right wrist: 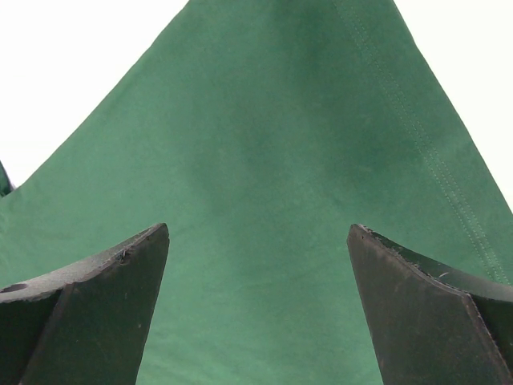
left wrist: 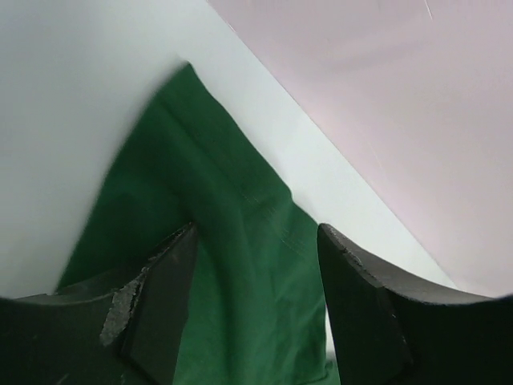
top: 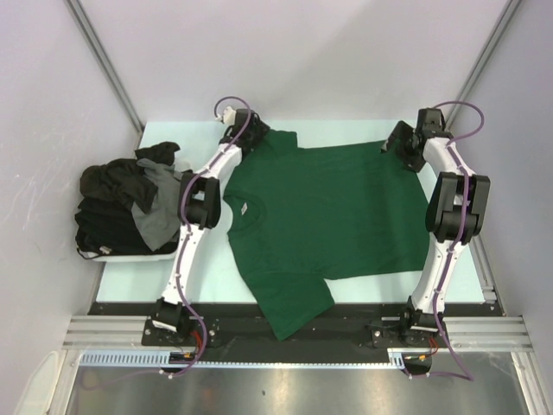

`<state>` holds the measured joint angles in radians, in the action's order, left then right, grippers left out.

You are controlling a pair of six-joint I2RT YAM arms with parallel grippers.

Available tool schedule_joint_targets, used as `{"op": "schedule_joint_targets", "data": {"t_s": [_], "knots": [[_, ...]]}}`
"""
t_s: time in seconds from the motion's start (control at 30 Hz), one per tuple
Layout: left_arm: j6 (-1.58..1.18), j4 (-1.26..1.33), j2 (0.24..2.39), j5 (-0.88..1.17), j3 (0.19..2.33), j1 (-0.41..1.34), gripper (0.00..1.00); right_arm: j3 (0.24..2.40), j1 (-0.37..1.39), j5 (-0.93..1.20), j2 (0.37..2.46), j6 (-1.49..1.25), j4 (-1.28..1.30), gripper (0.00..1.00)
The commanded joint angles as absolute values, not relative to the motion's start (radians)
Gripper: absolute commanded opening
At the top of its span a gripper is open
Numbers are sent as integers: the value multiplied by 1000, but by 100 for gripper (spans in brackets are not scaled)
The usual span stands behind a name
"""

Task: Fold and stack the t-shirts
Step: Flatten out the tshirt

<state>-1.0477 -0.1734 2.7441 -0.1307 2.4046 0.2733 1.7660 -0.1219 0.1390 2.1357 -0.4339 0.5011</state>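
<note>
A dark green t-shirt (top: pixel 328 207) lies spread flat on the pale table, its collar and white neck label (top: pixel 246 208) toward the left arm. One sleeve hangs over the table's near edge. My left gripper (top: pixel 244 138) hovers at the far left sleeve, open, with green cloth (left wrist: pixel 224 200) showing under the gap between its fingers (left wrist: pixel 164 297). My right gripper (top: pixel 393 143) stands wide open over the shirt's far right corner, with smooth green fabric (right wrist: pixel 264 120) below it. Neither gripper holds anything. Black and dark grey t-shirts (top: pixel 121 203) are heaped at the left.
The heap of dark shirts sits in a white bin (top: pixel 130 256) on the table's left end. Pale walls stand close behind and beside the table (top: pixel 173 138). A metal rail (top: pixel 285 333) runs along the near edge by the arm bases.
</note>
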Motion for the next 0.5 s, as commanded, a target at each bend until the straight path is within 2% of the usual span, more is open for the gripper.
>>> {"op": "schedule_joint_targets", "data": {"t_s": [0.0, 0.27, 0.4, 0.47], "knots": [[-1091, -219, 2761, -222, 2464, 219, 67, 1818, -127, 126, 2158, -417, 517, 100], [-983, -14, 2826, -84, 2540, 190, 70, 1907, -127, 130, 2203, -399, 561, 100], [-890, -5, 2719, -38, 2522, 173, 73, 1946, -126, 146, 2206, -394, 584, 100], [-798, -9, 2579, -34, 2455, 169, 75, 1957, -124, 153, 2189, -397, 595, 100]]}}
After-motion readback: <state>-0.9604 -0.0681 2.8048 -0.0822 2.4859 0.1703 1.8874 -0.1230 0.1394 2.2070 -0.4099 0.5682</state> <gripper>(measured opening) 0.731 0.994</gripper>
